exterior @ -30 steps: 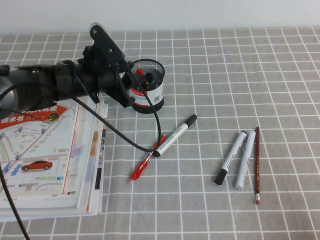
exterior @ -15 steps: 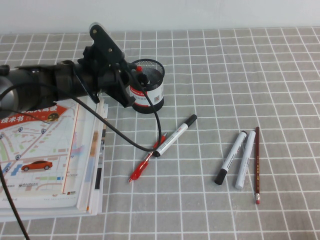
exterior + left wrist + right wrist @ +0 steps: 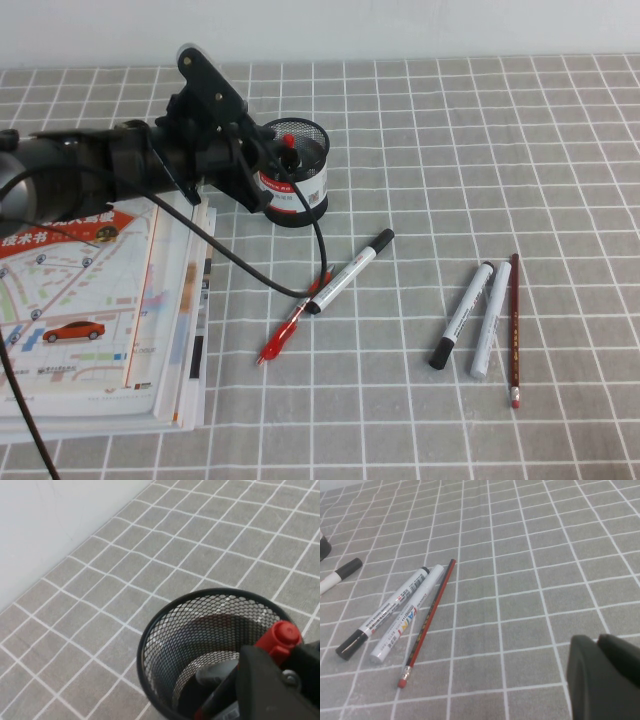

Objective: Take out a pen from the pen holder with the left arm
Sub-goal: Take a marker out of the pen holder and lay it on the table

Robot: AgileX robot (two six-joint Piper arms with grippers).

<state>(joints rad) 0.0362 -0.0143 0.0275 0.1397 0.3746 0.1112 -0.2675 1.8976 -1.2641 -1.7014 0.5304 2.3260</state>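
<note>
Left wrist view: I have left gripper (image 3: 286,656) at the far-left holder (image 3: 318,170), jaws clamped on the red pen (image 3: 279,636), pen not yet lifted out; right gripper (image 3: 597,647) hangs over the near-right table.

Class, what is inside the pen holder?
A red pen, gripped by the left tool at the holder's rim; a grey-ended marker shows beside it. The right tool hangs over the table near the pencil.
</note>
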